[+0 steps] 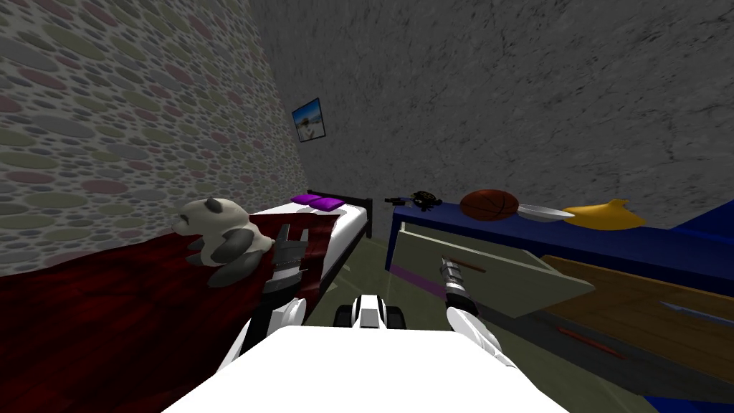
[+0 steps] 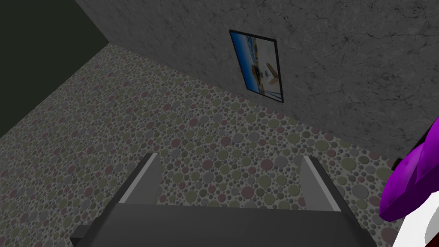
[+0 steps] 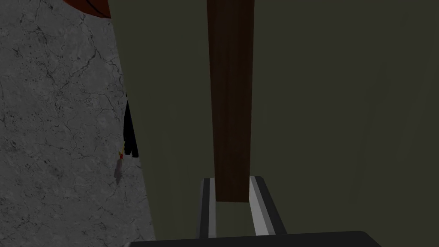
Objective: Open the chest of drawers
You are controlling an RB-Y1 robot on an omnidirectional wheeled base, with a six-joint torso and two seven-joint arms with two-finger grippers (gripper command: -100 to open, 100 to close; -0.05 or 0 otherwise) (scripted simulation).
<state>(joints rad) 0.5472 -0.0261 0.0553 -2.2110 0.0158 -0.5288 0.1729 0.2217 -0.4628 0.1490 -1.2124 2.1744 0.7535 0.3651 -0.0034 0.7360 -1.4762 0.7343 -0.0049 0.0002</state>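
Observation:
The blue chest of drawers (image 1: 645,244) stands at my right. Its top drawer (image 1: 502,279), with a grey-green front, is pulled out at a slant toward me. My right gripper (image 1: 449,267) is at the drawer's front, on its thin dark handle (image 1: 472,268). In the right wrist view the gripper (image 3: 232,188) is shut on the brown handle bar (image 3: 231,107), which runs up from between the fingers across the olive drawer front (image 3: 343,128). My left gripper (image 1: 292,233) hangs over the bed, and in its wrist view the gripper (image 2: 231,176) is open with nothing between its fingers.
A bed (image 1: 107,315) with a dark red cover, a panda toy (image 1: 218,240) and purple pillows (image 1: 319,201) lies to my left. On the chest sit a basketball (image 1: 489,204), a yellow object (image 1: 603,215) and a small dark object (image 1: 423,199). A brown drawer (image 1: 645,315) beside the open one is shut.

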